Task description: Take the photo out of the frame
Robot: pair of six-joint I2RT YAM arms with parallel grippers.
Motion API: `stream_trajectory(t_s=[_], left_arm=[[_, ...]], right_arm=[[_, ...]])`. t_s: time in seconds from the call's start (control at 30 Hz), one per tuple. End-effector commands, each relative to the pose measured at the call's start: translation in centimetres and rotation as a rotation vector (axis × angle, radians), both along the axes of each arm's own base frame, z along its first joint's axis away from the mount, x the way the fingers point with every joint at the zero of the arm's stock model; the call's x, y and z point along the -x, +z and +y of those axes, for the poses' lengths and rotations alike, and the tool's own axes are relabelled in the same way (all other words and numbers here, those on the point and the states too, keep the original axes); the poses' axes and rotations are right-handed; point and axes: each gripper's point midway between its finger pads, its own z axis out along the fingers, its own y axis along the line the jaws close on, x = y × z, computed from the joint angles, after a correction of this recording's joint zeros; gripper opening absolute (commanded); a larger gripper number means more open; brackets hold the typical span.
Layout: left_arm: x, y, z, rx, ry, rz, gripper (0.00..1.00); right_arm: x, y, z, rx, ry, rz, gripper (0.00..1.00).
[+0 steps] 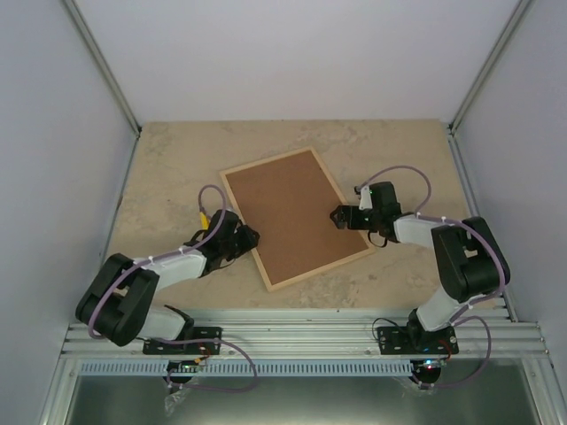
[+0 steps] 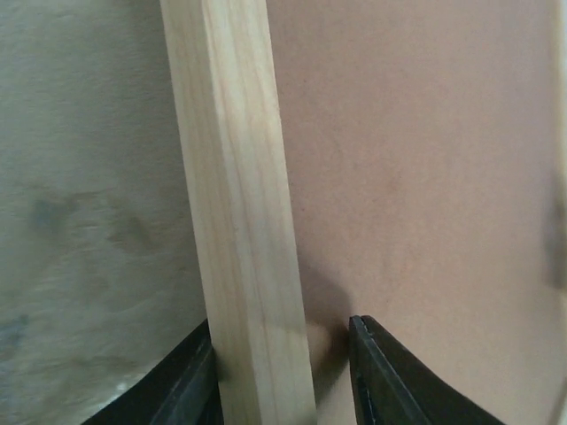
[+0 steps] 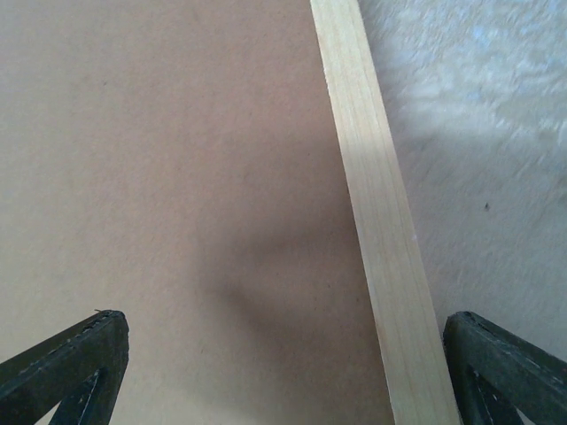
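The frame [image 1: 321, 270] of pale wood lies face down and askew on the table, its brown backing board [image 1: 292, 217] filling it. The photo is hidden. My left gripper [image 1: 252, 237] is at the frame's left rail. In the left wrist view the rail [image 2: 235, 204] stands between its open jaws: the left finger is against it, while the right finger [image 2: 381, 372] is a little off it, over the board [image 2: 416, 177]. My right gripper [image 1: 337, 216] is wide open over the right rail [image 3: 376, 204], spanning board [image 3: 159, 159] and table.
The beige stone-patterned table [image 1: 168, 177] runs to grey walls on three sides, with metal posts [image 1: 102, 66] at the back corners. A ribbed aluminium rail [image 1: 301, 341] carrying both arm bases lines the near edge.
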Motion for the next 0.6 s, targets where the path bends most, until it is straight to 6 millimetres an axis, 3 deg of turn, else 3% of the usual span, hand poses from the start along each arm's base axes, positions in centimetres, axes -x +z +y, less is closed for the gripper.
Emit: stream_trajectory(t_s=[0.0, 0.57], left_arm=[[-1.3, 0.2, 0.6, -0.117, -0.012, -0.026, 0.42], [-3.1, -1.6, 0.4, -0.246, -0.050, 0.045, 0.55]], right_arm=[[3.0, -1.0, 0.1, -0.028, 0.030, 0.063, 0.98], [8.1, 0.3, 0.8, -0.100, 0.096, 0.068, 0.98]])
